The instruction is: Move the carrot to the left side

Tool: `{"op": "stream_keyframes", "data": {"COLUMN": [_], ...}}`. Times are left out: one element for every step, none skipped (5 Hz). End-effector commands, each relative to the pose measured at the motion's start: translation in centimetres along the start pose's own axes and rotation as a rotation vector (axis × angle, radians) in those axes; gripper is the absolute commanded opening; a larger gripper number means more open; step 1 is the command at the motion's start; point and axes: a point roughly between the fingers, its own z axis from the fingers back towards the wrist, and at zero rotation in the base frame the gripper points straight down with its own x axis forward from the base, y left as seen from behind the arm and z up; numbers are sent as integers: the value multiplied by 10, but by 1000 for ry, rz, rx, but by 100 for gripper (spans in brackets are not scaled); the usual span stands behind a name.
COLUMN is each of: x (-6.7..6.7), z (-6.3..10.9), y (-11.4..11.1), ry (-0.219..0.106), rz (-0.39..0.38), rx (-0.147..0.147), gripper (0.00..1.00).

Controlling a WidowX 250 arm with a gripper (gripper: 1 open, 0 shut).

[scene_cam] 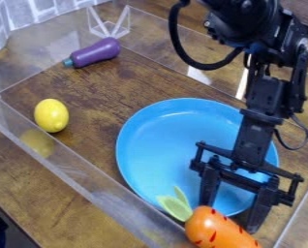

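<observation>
The carrot, small, glossy orange with light green leaves, lies at the bottom edge of the view, at the near rim of the blue plate. My gripper hangs straight down over the plate's right half, just behind and above the carrot. Its black fingers stand apart, and nothing is visibly clamped between them. The carrot's lower end is cut off by the frame edge.
A yellow lemon sits on the wooden table at the left. A purple eggplant lies at the back left. Clear plastic walls border the work area along the front and the back. The black arm and its cables fill the upper right.
</observation>
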Motion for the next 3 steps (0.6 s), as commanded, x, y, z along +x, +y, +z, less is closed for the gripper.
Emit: {"op": "stream_keyframes", "data": {"x": [-15,-24,-30], "z": [11,8,8], "y": [2,-1,-6], "ry": [-32,-23,-14], "rz": [-59,-121,-182], "rx": [2,22,42], "gripper": [0,0,0]}}
